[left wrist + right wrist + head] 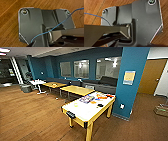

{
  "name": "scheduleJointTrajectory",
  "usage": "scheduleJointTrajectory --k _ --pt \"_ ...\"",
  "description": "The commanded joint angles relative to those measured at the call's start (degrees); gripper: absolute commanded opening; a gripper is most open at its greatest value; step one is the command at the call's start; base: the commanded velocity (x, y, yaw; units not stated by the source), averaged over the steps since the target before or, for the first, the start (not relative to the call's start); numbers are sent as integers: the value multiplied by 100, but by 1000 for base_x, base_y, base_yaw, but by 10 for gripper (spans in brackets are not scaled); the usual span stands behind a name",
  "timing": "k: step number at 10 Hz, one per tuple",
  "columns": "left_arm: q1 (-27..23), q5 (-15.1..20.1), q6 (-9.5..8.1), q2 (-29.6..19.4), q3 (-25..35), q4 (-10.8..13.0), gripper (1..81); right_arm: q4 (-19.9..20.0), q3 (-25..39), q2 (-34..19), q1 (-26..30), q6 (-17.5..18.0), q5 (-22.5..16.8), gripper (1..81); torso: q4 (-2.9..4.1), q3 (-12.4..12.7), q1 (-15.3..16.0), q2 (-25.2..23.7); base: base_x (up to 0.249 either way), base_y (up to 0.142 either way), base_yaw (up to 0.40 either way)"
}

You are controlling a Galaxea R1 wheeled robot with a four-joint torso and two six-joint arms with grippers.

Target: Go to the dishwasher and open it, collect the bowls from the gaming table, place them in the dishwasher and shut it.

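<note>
Ahead and slightly right in the head view stands the gaming table (85,112), glossy white top with a yellow rim, one corner pointing at the robot. The bowls sit about its middle and near half: an orange one (93,102), a pale yellow-green one (75,105) nearer the left edge, a black one (100,105) on the right, scattered among flat game boxes (86,99), likely left as play ended. Plain wooden tables (76,90) line up beyond, and a teal pillar (131,79) carries a poster (129,77), its writing unreadable. Both wrist views look down on wood floor (10,18); whether either pincer is wide or narrow, one cannot tell. No dishwasher appears here.
</note>
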Motion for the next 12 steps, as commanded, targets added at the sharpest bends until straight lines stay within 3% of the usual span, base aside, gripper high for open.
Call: scheduleJointTrajectory --k 1,12 --pt "-214 272 5 -69 17 -22 811 -55 52 41 258 -26 -309 811 0 0 0 0 113 77 0" --pt "-214 263 -4 -78 17 -22 811 -55 43 41 259 -26 -309 811 0 0 0 0 143 55 0"
